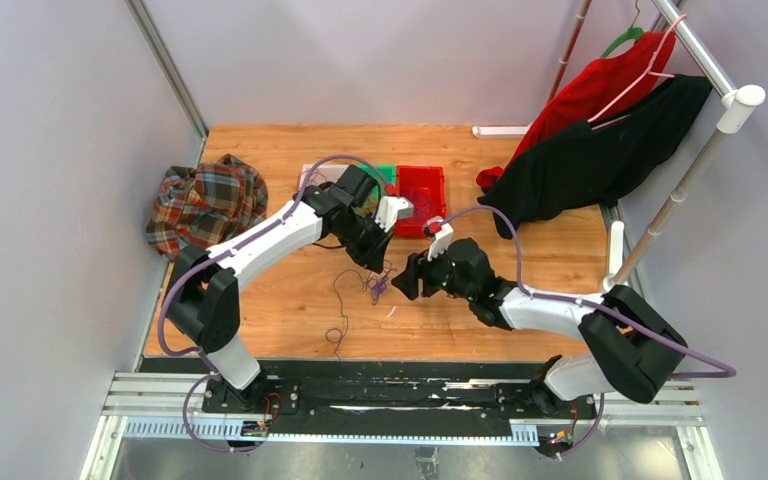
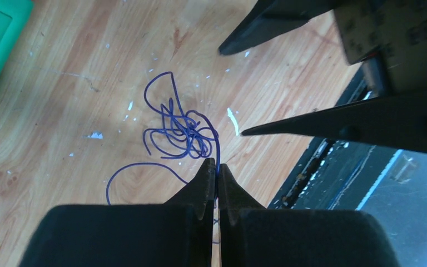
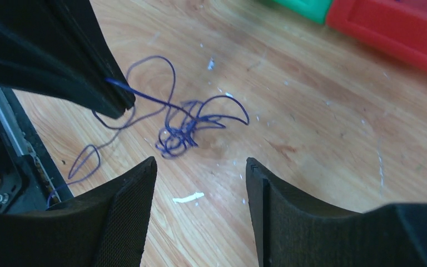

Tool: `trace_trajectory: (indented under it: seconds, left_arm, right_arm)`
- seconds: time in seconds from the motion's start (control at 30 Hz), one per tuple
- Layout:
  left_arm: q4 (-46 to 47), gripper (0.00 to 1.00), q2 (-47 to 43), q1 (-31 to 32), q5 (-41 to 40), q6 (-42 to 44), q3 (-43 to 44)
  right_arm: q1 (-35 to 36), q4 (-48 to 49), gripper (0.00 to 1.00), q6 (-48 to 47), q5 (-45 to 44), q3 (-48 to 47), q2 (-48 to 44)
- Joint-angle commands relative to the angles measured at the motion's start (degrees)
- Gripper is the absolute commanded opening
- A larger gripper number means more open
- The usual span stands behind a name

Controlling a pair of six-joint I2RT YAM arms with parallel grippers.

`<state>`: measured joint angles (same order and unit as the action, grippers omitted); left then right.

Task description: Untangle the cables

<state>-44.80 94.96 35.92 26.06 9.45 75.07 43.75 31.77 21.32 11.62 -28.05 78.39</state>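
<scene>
A small knot of thin dark purple cables (image 2: 180,133) lies on the wooden table (image 1: 290,300), with a loose strand trailing toward the near edge (image 1: 338,320). My left gripper (image 2: 218,167) is shut on one purple strand that rises out of the knot. The right wrist view shows that same gripper (image 3: 117,103) with the strand taut from its tip to the knot (image 3: 183,133). My right gripper (image 3: 200,167) stands open just short of the knot, nothing between its fingers. From above, the two grippers (image 1: 380,266) (image 1: 407,280) face each other over the knot (image 1: 375,288).
A red bin (image 1: 422,190) and a green bin (image 1: 388,175) stand behind the grippers. A plaid cloth (image 1: 205,200) lies at the left, and clothes hang on a rack (image 1: 590,150) at the right. A white scrap (image 3: 188,197) lies near the knot.
</scene>
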Motion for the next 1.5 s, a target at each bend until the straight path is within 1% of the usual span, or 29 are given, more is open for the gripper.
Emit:
trace_trajectory:
  seconds: [0.0,0.13,0.27,0.33,0.4,0.47,0.57,0.63,0.7,1.0,1.13,1.23,1.37,1.47]
  left_arm:
    - [0.6,0.01,-3.4,-1.7,8.2,-2.7,3.1]
    - [-1.2,0.01,-4.2,-2.7,15.0,-2.7,5.3]
    - [-2.3,0.01,-5.0,-3.5,20.8,-3.3,6.3]
    - [-3.6,0.01,-5.2,-3.6,23.2,-3.1,7.2]
    - [-4.9,0.01,-5.3,-3.7,25.7,-2.9,8.3]
    - [-6.2,0.01,-5.4,-3.9,27.3,-2.9,9.9]
    - [-8.3,0.01,-5.4,-4.3,28.7,-2.7,14.3]
    - [-9.4,0.01,-5.5,-4.7,29.6,-2.5,17.0]
    - [-10.3,0.01,-5.7,-5.3,29.4,-2.1,19.5]
    - [-13.5,0.01,-8.6,-9.5,25.7,1.0,29.5]
    - [-14.1,0.01,-10.9,-11.0,24.5,2.6,31.8]
    - [-14.5,0.01,-12.7,-11.1,23.1,4.2,32.9]
    - [-14.6,0.00,-14.3,-11.1,22.5,3.8,34.3]
    - [-14.6,0.00,-14.9,-11.1,21.0,4.0,36.9]
  right_arm:
    - [0.9,5.1,0.59,1.2,1.7,-3.6,2.4]
    - [1.1,3.3,0.56,1.4,1.1,-6.4,4.1]
    - [1.2,2.3,0.50,1.8,-2.1,-7.0,4.6]
    - [1.2,1.9,0.44,1.8,-3.9,-7.0,4.4]
    - [1.1,1.2,0.34,1.4,-4.4,-7.3,4.1]
    - [1.1,0.3,0.27,0.8,-4.2,-7.3,3.4]
    - [1.0,-1.0,0.14,0.1,-4.4,-6.6,2.4]
    - [0.6,-1.0,0.09,0.1,-4.2,-5.2,1.2]
    - [0.2,-0.7,0.07,0.2,-3.9,-3.2,-0.5]
    - [-1.1,-1.8,0.08,0.9,-4.0,5.7,-10.3]
    - [-1.4,-2.4,0.13,0.5,-4.3,8.7,-15.9]
    - [-1.5,-4.1,0.15,-0.3,-5.3,9.6,-19.7]
    - [-1.8,-8.1,0.14,-1.0,-7.1,9.8,-23.5]
    - [-1.8,-9.1,0.14,-1.5,-6.5,10.6,-25.7]
